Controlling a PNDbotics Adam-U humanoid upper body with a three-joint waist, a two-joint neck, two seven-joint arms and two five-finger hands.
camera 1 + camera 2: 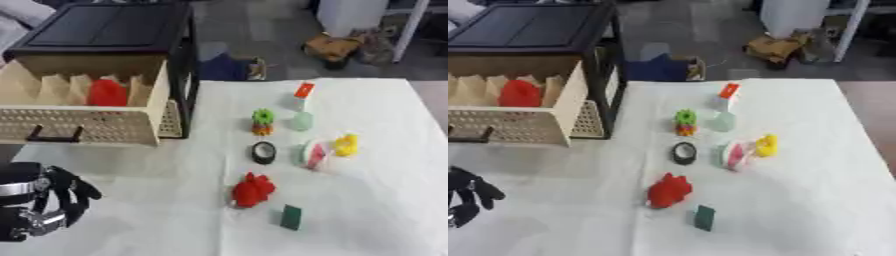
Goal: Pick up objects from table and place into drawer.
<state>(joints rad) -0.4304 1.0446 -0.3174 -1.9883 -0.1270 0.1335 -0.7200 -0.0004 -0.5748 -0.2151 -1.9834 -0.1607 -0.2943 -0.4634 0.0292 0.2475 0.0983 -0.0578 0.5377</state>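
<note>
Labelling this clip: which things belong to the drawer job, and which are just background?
Job: open drawer holding a red item; red toy, green block, black ring, yellow duck, left hand.

Background: brown clutter on floor.

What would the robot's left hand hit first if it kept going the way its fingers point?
The left hand sits at the lower left, fingers curled and pointing roughly up and right. Bare white table cloth lies ahead; the red toy is further right. Depth is unclear, so the way looks free.
</note>
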